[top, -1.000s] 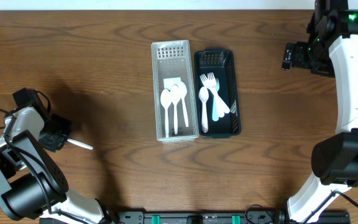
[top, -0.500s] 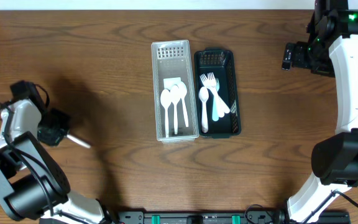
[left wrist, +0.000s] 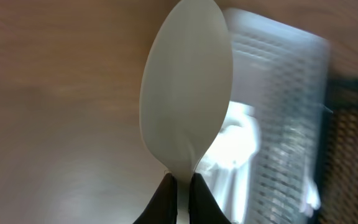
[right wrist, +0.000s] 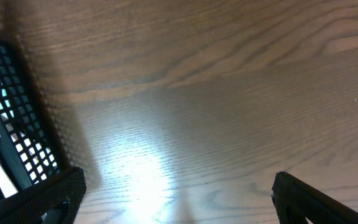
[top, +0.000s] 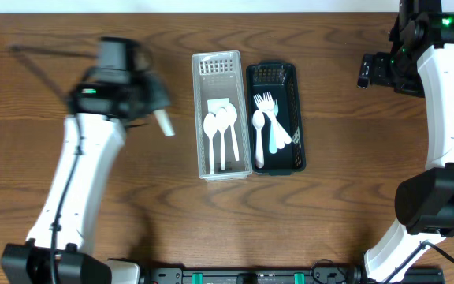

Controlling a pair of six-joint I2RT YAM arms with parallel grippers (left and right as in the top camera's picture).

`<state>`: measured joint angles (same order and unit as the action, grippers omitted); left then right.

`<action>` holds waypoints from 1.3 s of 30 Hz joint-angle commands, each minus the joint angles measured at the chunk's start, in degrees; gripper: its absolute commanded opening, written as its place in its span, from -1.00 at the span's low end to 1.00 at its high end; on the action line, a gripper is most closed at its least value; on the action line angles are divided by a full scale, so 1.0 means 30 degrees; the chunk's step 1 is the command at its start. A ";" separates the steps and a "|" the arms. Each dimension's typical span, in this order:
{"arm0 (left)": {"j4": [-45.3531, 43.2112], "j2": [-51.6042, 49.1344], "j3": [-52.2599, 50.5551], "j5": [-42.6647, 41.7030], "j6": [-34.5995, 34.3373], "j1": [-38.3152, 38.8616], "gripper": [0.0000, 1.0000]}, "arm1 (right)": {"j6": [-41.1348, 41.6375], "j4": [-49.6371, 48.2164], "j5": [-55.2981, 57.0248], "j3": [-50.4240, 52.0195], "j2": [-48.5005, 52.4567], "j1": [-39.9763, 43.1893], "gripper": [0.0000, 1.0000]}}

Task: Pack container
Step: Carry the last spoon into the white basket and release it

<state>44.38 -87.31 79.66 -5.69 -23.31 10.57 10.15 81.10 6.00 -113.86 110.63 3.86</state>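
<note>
The left hand (top: 156,112) hangs just left of the white container (top: 221,63), level with its upper half, and is closed narrowly on a white spoon (top: 164,124) that sticks out toward the container's left wall without touching it. In the left wrist view the two dark fingers (left wrist: 164,200) pinch the neck of the white spoon (left wrist: 188,102) at the bottom edge, its bowl rising away from the hand (left wrist: 180,200). Beyond it the white container (left wrist: 278,124) appears blurred to the right, with the black container (left wrist: 353,124) at the far edge. Inside the white container lie three spoons (top: 221,130), side by side, bowls toward its far end. The black container (top: 273,72) sits touching the right wall of the white one and holds forks (top: 268,106) and other pale cutlery. The right hand (top: 373,71) is well to the right of both containers, near the far edge of the tabletop (top: 345,197). In its wrist view the fingers (right wrist: 48,199) stand wide apart and empty over bare wood, the hand (right wrist: 176,183) held above the tabletop, with a corner of the black container (right wrist: 17,143) at the left.
</note>
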 commanded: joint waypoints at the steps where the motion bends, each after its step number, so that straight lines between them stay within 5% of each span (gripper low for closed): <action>1: -0.0882 -0.0386 0.0160 0.0051 0.0998 0.2579 -0.88 | -0.0197 -0.0036 0.0058 0.0073 0.0131 0.0240 0.98; 6: -0.1996 -0.1974 0.0153 0.0699 0.1406 0.4911 -0.88 | -0.0204 -0.0029 0.0058 0.0073 0.0131 0.0240 0.99; 14: -0.1158 -0.5982 0.0153 -0.0401 0.1413 0.5224 -0.85 | -0.0204 0.0058 0.0058 0.0073 0.0131 0.0240 0.98; 27: -0.0976 -0.2841 0.0831 0.0197 0.4364 0.4459 0.36 | -0.0554 -0.0619 -0.0095 0.0066 0.0102 0.0087 0.98; 31: -0.1093 -0.0488 0.0874 0.1311 0.4408 0.2805 1.00 | -0.0568 -0.2106 -0.0087 0.0066 0.0015 -0.0495 0.98; 39: -0.6222 0.1049 0.0867 0.2273 0.4408 -0.2135 0.96 | -0.2492 -1.1249 -0.0087 0.0066 0.0117 -0.1960 0.98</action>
<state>28.62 -83.55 81.43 -0.80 -10.79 7.42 5.56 51.11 5.93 -113.45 110.63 -0.51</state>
